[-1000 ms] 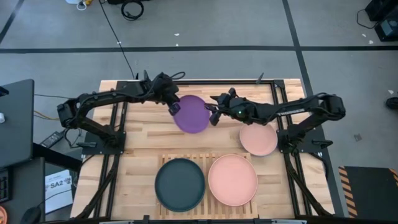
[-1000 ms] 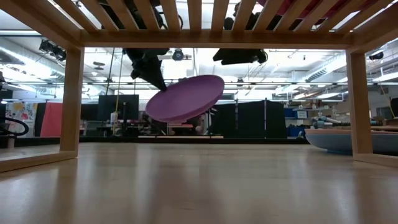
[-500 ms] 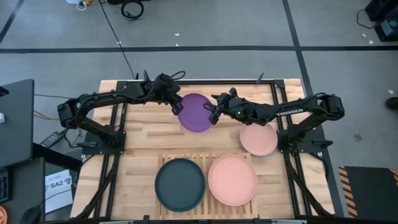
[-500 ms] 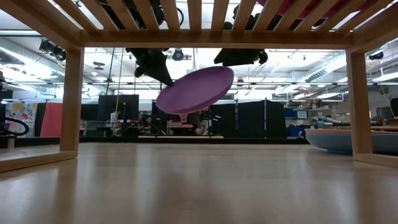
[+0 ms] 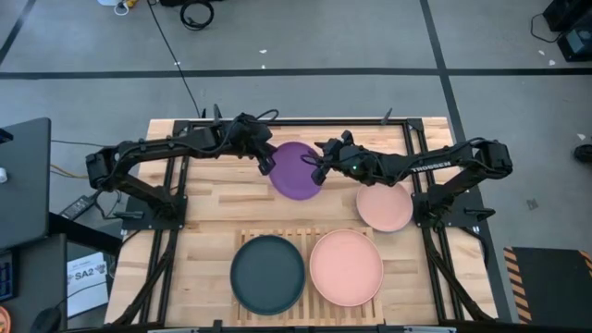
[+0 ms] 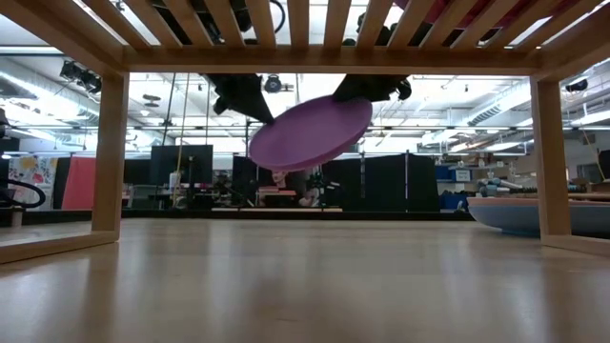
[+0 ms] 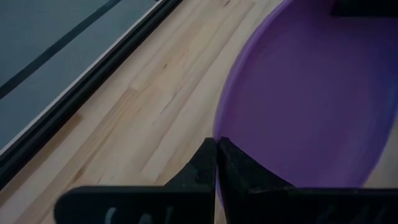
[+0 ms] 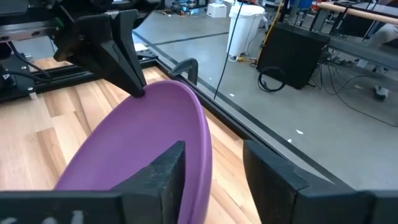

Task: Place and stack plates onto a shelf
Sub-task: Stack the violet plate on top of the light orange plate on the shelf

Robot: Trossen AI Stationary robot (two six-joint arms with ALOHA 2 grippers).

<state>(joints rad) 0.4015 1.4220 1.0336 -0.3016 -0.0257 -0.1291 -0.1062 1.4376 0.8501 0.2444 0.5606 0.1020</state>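
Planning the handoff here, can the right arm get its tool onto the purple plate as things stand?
Probably yes: the right tool already straddles the purple plate rim, open, opposite the left tool pinching it.

"SA2" is printed in dark letters on a white sheet (image 5: 85,275) lying on the floor beside the left edge of the table (image 5: 208,205), seen from above. "TROSSEN" can be read on the right arm.

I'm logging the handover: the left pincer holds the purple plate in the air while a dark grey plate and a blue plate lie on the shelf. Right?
Not quite. In the high view the plate beside the dark grey plate on the shelf is a pale pink plate, not blue. The left pincer does hold the purple plate in the air.
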